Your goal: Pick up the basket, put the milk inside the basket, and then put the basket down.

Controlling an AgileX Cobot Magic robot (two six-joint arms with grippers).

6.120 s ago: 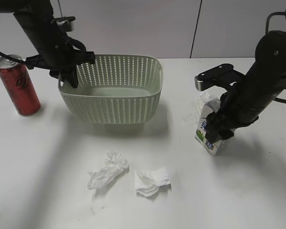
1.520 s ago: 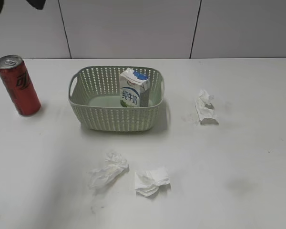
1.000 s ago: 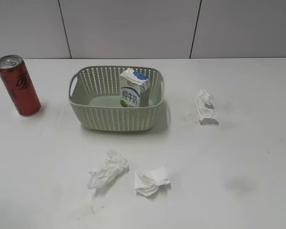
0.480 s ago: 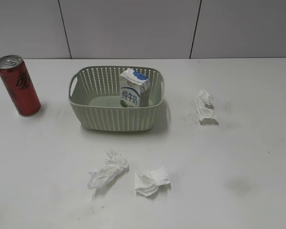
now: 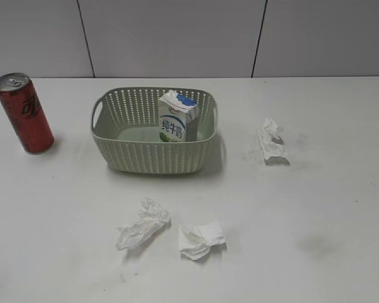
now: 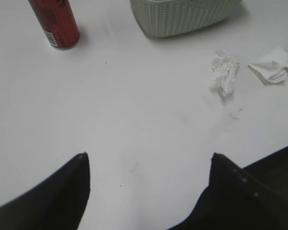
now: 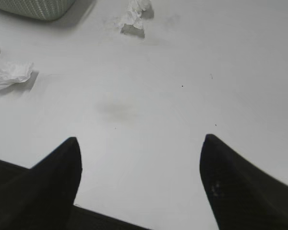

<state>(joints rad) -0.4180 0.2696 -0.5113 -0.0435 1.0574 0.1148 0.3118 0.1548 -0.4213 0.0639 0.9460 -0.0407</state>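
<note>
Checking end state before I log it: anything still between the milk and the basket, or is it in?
Nothing in the way. The milk stands upright inside the basket, which sits on the table. Both grippers, left and right, are open, empty, and away from the basket.

White table point(image 5: 328, 208) carrying six items. Basket point(image 5: 153, 154) is sitting toward the back, left of centre, flat on the surface. Red can point(image 5: 24, 113) is standing upright well to the basket's left. One crumpled tissue point(image 5: 271, 143) is lying to the basket's right; two more, point(image 5: 143, 223) and point(image 5: 201, 239), are lying side by side nearer the front. A faint smudge point(image 5: 314, 243) is marking the surface at front right.
</note>
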